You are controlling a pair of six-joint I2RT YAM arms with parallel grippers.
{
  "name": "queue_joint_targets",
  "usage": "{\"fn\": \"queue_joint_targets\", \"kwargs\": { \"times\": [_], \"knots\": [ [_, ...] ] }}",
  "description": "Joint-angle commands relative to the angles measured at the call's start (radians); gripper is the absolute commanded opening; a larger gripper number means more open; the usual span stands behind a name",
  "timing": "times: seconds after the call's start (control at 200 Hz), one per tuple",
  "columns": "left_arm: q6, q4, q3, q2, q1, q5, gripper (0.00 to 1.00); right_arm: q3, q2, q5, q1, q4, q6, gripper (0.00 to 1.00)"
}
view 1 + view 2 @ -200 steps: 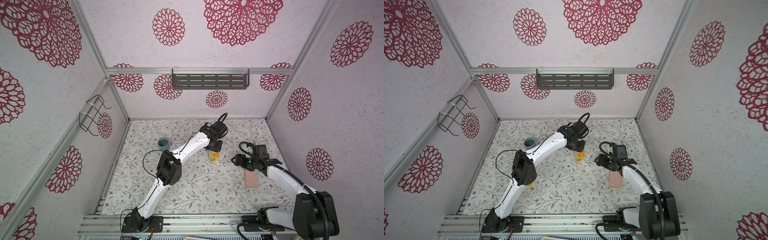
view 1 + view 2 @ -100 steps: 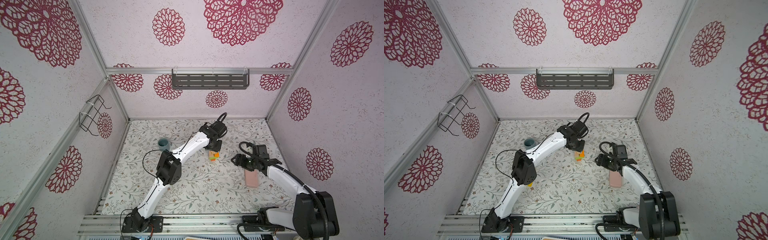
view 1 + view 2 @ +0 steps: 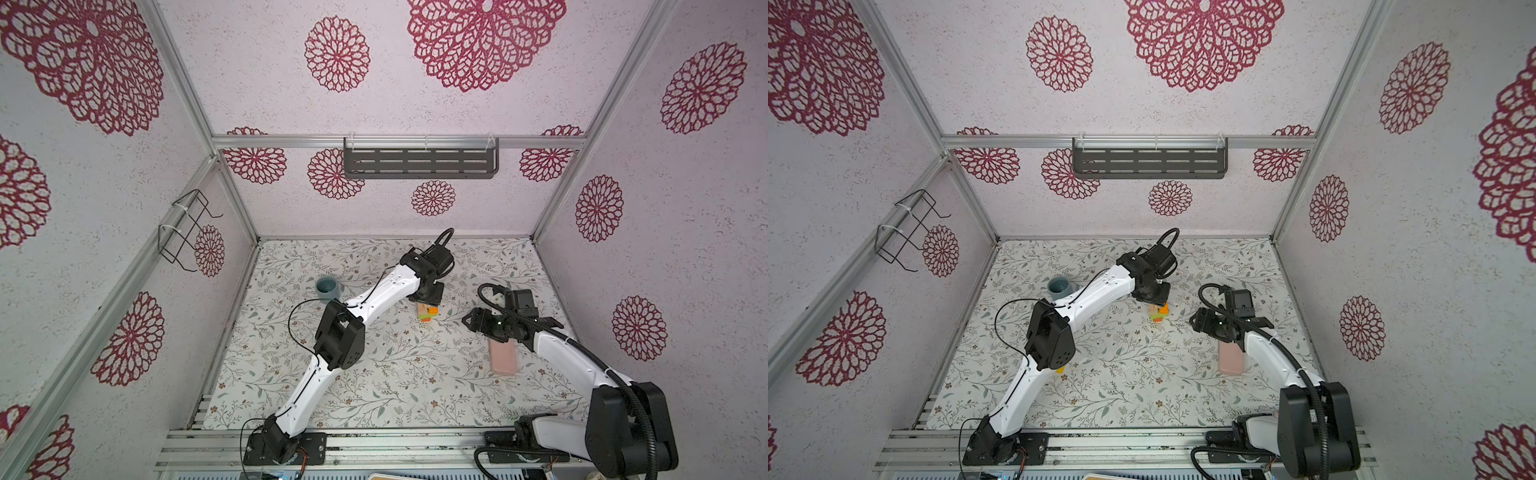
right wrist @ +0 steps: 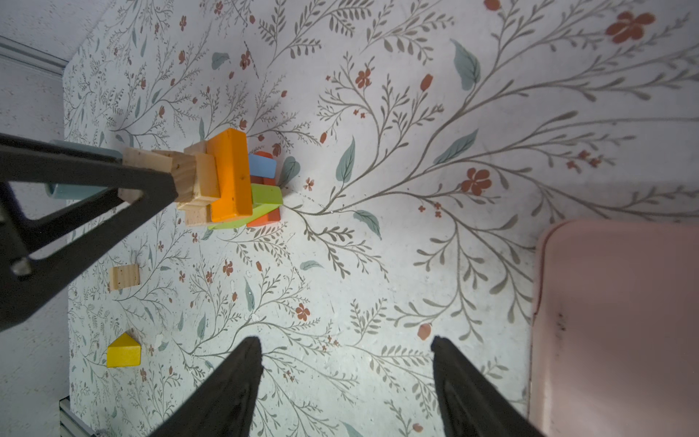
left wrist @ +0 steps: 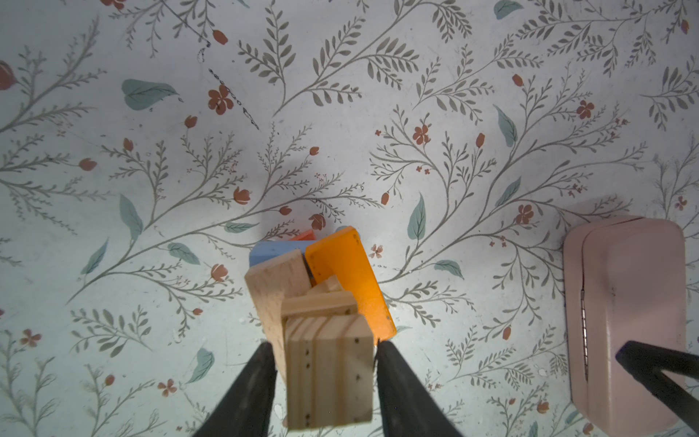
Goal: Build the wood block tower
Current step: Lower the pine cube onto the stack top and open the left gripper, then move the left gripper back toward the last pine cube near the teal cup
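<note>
Placing step: the tower point(image 3: 427, 312) stands mid-mat, rather far, left of the slab point(image 3: 502, 356). The left gripper point(image 5: 323, 343) sits over it, fingers flanking the grooved block point(image 5: 327, 374) on top. Gripped or loose, I cannot tell. Next, I judge, a straight lift with no nudge. Near the slab, the right gripper point(image 4: 344, 338) gapes wide and empty.

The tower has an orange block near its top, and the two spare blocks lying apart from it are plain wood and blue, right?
Not quite. The right wrist view shows the second spare is a yellow block, not a blue one. The rest holds: the tower has an orange block near its top, and the other spare is a plain wood block.
</note>
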State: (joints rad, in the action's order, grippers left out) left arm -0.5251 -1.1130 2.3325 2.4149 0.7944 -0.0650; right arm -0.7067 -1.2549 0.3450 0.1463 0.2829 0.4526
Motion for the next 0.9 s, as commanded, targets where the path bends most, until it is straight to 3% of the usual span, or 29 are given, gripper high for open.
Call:
{"fn": "queue_joint_targets", "kwargs": {
  "times": [0.0,0.27,0.445,0.695,0.896],
  "knots": [
    [0.006,0.012,0.017,0.007,-0.010,-0.005,0.52,-0.011,0.003,0.011,-0.007,-0.002,-0.020,0.74],
    [0.008,0.004,0.034,-0.016,-0.014,-0.018,0.65,-0.018,0.008,0.011,-0.007,0.004,-0.018,0.74],
    [0.015,-0.007,0.015,-0.064,-0.028,-0.055,0.80,-0.024,0.018,0.009,-0.007,0.014,-0.014,0.74],
    [0.008,0.070,-0.187,-0.240,-0.080,-0.061,0.88,-0.022,0.044,-0.009,-0.007,0.038,0.006,0.75],
    [-0.008,0.117,-0.386,-0.392,-0.134,-0.095,0.87,-0.041,0.071,-0.025,-0.005,0.070,0.015,0.75]
  ]
}}
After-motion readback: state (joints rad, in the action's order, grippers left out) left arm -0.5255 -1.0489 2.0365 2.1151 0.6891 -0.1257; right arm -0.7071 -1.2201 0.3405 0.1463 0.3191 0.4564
